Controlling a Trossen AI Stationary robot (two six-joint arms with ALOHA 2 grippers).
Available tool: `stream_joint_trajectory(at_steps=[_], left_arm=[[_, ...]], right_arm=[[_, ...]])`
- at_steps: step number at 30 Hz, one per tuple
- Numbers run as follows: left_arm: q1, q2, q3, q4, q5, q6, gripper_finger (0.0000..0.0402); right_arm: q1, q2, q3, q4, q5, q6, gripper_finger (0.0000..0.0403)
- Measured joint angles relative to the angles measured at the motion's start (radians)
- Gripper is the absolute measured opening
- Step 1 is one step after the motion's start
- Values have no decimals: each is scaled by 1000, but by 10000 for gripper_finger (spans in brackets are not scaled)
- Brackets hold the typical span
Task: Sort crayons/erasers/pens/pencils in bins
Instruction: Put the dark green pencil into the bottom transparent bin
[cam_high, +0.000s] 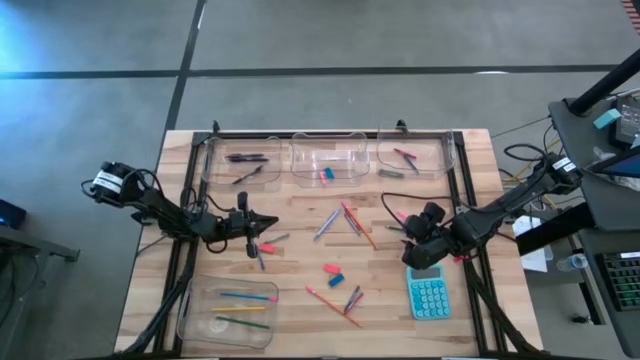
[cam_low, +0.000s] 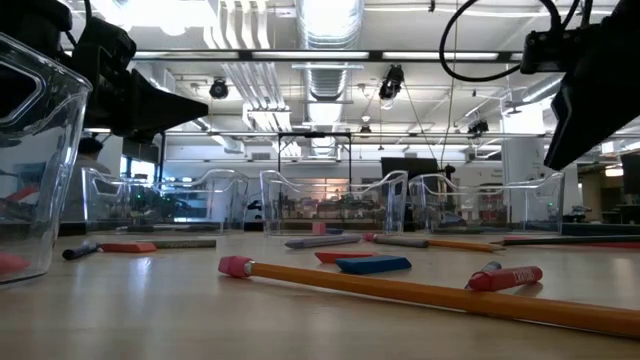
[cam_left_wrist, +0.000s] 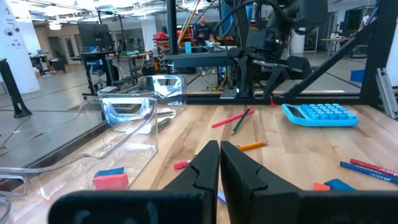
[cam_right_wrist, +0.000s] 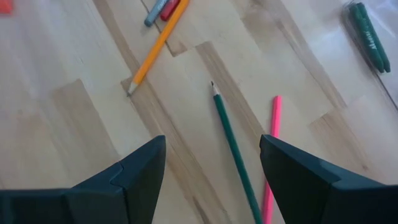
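Note:
My left gripper is shut and holds nothing. It points level toward the table's right, above a pink eraser. My right gripper hangs open, slanting down over a green pencil and a pink pencil, both flat on the table, and touches neither. More pencils, a pink eraser and a blue eraser lie mid-table. Three bins stand along the far edge, and one stands near left with pencils in it.
A teal calculator lies near the right arm. A long orange pencil and a red crayon lie toward the near edge. A black frame runs around the far edge and sides of the table.

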Motion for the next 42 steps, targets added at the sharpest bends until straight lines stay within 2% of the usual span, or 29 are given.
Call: stream_joint_trajectory(at_steps=[6,15,24,42], left_arm=[[0,0,0,0,0,0,0],[0,0,0,0,0,0,0],[0,0,0,0,0,0,0],[0,0,0,0,0,0,0]], right_arm=[[-25,0,-9,-3,-75,-64,249],[-166,0,-46,-3,-228,-161,249],[-251,0,-133,28,-237,-202,249],[-284,0,-225,162,-237,-217,233]])
